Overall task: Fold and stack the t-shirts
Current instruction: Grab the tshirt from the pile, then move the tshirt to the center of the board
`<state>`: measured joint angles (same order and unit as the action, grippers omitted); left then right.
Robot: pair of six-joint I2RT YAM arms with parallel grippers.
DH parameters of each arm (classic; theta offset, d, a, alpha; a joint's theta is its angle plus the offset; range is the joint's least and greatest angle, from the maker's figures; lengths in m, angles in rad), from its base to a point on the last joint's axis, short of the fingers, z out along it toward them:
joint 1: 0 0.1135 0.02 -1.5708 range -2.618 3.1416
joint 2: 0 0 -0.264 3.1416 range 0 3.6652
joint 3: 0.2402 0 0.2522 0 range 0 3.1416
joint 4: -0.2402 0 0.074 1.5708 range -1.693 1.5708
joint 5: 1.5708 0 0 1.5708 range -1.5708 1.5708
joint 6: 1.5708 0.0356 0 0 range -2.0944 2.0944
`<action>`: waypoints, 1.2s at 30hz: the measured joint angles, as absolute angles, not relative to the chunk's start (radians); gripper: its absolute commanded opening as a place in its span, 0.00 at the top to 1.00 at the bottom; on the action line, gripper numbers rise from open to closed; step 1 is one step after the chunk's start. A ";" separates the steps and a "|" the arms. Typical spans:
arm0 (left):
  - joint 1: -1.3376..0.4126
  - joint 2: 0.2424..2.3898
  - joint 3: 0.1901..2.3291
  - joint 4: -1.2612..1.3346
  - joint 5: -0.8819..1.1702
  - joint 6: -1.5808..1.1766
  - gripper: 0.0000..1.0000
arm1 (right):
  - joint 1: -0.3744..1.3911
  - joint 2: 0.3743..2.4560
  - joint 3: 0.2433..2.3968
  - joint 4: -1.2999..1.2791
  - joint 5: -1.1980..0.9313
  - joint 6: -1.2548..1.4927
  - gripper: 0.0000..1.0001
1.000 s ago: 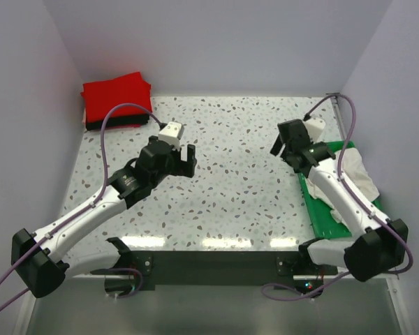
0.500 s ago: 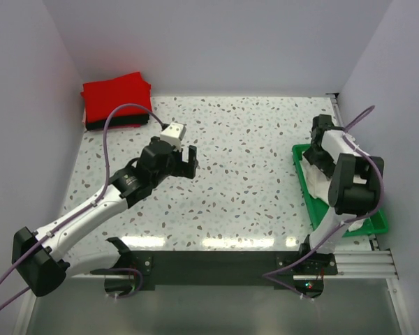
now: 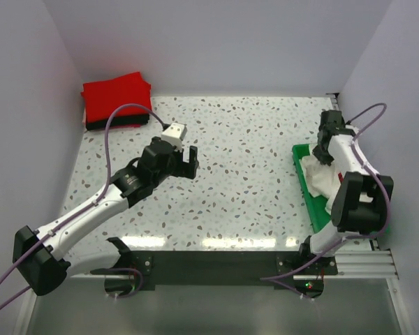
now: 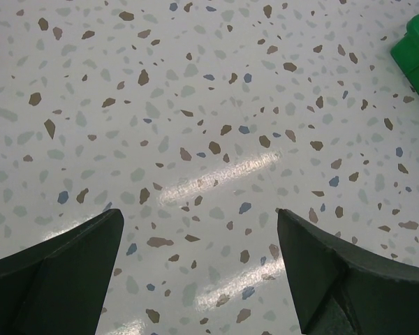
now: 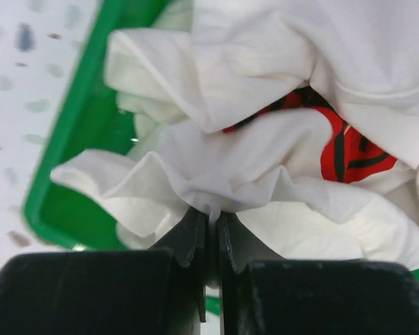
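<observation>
Newly at the green tray (image 5: 84,118), the right jaws now clamp the white shirt (image 5: 265,56), ready for lifting; the left jaws gape.

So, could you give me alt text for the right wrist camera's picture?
The right hand pinches a fold of a crumpled white shirt with a red print, lying in a green tray on a speckled table.

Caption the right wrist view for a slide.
Right gripper shut on a fold of the crumpled white shirt in the green tray.
</observation>
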<state>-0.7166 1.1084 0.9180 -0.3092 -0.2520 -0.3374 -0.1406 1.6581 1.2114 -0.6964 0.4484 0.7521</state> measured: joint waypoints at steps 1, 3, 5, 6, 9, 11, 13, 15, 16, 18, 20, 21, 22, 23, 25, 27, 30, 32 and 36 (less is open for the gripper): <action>-0.717 1.110 0.918 -0.309 -0.250 -0.337 0.04 | -0.141 1.615 1.212 -0.691 0.438 0.736 1.00; -0.717 1.110 0.918 -0.309 -0.249 -0.337 0.04 | -0.141 1.539 1.227 -0.689 0.406 0.702 1.00; -0.717 1.110 0.918 -0.309 -0.249 -0.337 0.04 | -0.142 1.481 1.266 -0.688 0.353 0.666 1.00; -0.717 1.110 0.918 -0.309 -0.249 -0.338 0.04 | -0.142 1.456 1.296 -0.689 0.322 0.647 1.00; -0.717 1.110 0.918 -0.309 -0.250 -0.338 0.04 | -0.138 1.409 1.421 -0.691 0.224 0.606 1.00; -0.717 1.109 0.918 -0.309 -0.250 -0.338 0.04 | -0.118 1.400 1.515 -0.698 0.183 0.589 1.00; -0.717 1.106 0.918 -0.309 -0.252 -0.339 0.04 | -0.059 1.405 1.645 -0.710 0.162 0.570 1.00; -0.717 1.101 0.918 -0.309 -0.258 -0.340 0.04 | 0.055 1.419 1.792 -0.719 0.156 0.550 1.00; -0.717 1.098 0.918 -0.309 -0.264 -0.342 0.04 | 0.112 1.431 1.858 -0.725 0.152 0.540 1.00; -0.716 1.093 0.918 -0.310 -0.278 -0.350 0.04 | 0.250 1.460 1.990 -0.717 0.135 0.520 1.00; -0.715 1.090 0.918 -0.317 -0.298 -0.360 0.04 | 0.385 1.482 2.071 -0.697 0.121 0.503 1.00; -0.715 1.089 0.918 -0.322 -0.310 -0.365 0.04 | 0.441 1.484 2.077 -0.688 0.117 0.495 1.00; -0.714 1.087 0.918 -0.329 -0.326 -0.376 0.04 | 0.487 1.485 2.074 -0.683 0.117 0.488 1.00; -0.713 1.084 0.918 -0.336 -0.342 -0.385 0.04 | 0.535 1.485 2.060 -0.679 0.118 0.483 1.00; -0.709 1.074 0.918 -0.354 -0.376 -0.408 0.04 | 0.612 1.480 1.978 -0.651 0.117 0.477 0.87; -0.700 1.054 0.918 -0.387 -0.413 -0.437 0.04 | 0.665 1.465 1.822 -0.598 0.105 0.476 0.67; -0.688 1.000 0.918 -0.422 -0.468 -0.483 0.05 | 0.695 1.466 1.548 -0.549 0.082 0.492 0.38; -0.685 0.955 0.908 -0.427 -0.503 -0.512 0.06 | 0.695 1.472 1.386 -0.554 0.076 0.500 0.27; -0.675 0.896 0.861 -0.437 -0.557 -0.577 0.07 | 0.693 1.463 1.129 -0.554 0.085 0.535 0.26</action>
